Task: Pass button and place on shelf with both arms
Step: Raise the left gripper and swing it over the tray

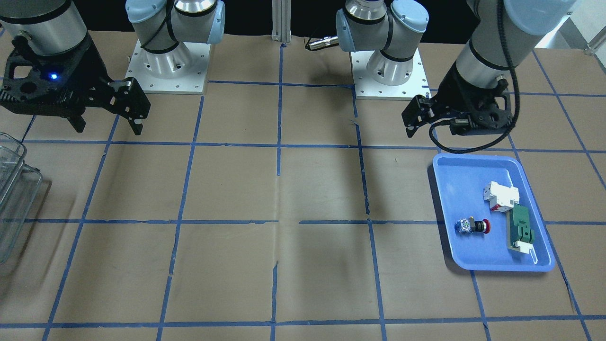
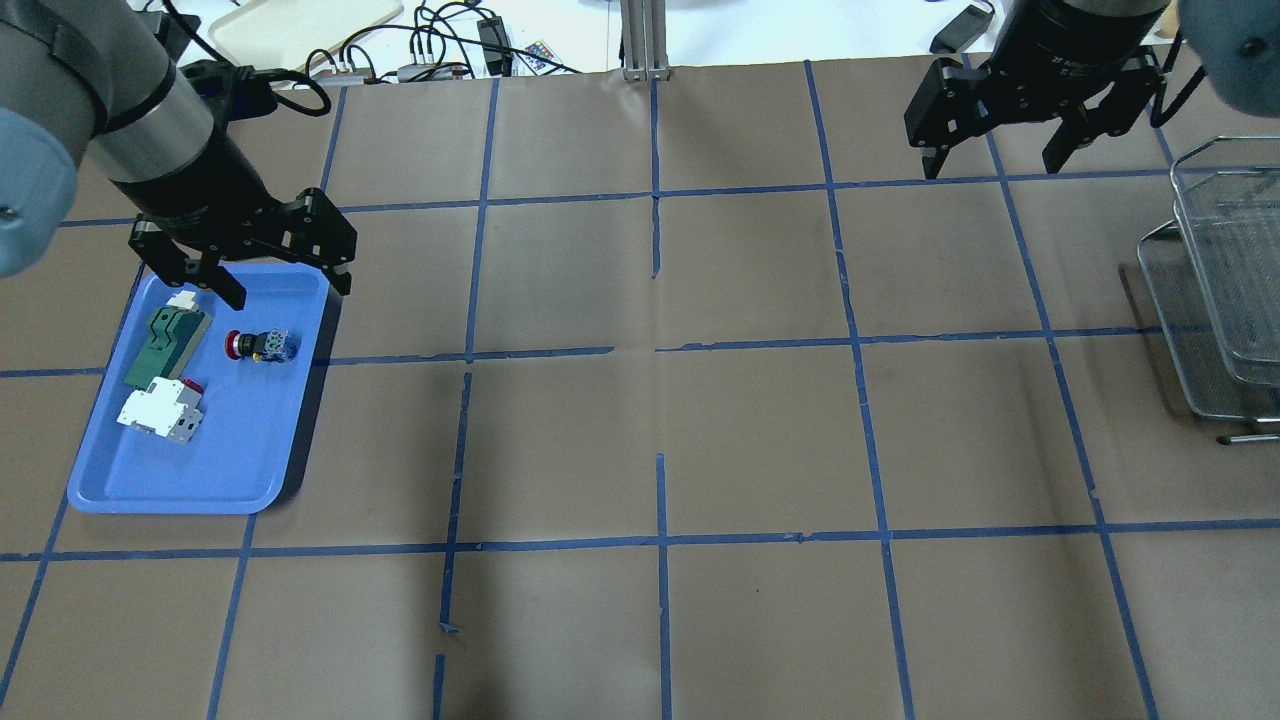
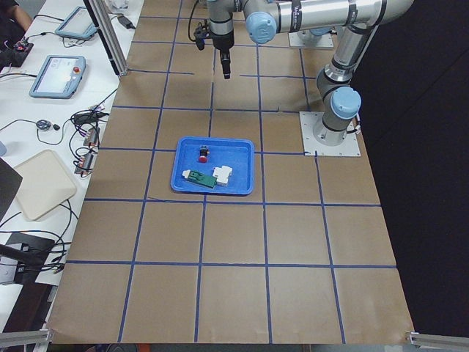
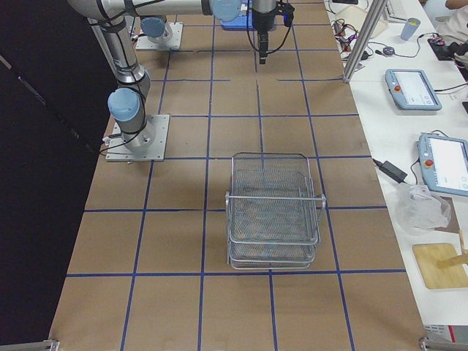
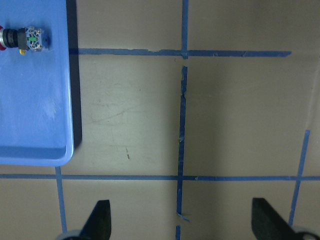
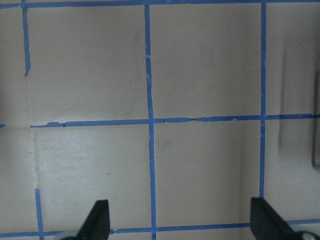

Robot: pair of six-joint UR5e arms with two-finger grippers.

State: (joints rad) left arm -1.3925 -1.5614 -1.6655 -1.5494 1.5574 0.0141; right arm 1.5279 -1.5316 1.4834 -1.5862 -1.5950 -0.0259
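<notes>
We see the shelf (image 4: 272, 212) standing on our right, well apart from the blue tray (image 2: 200, 475) on our left. Our left gripper (image 2: 288, 290) hovers near the tray, jaws spread and empty. Our right gripper (image 2: 990, 165) hangs near the shelf, jaws likewise spread. The button (image 2: 260, 345) lies on its side in the tray.
</notes>
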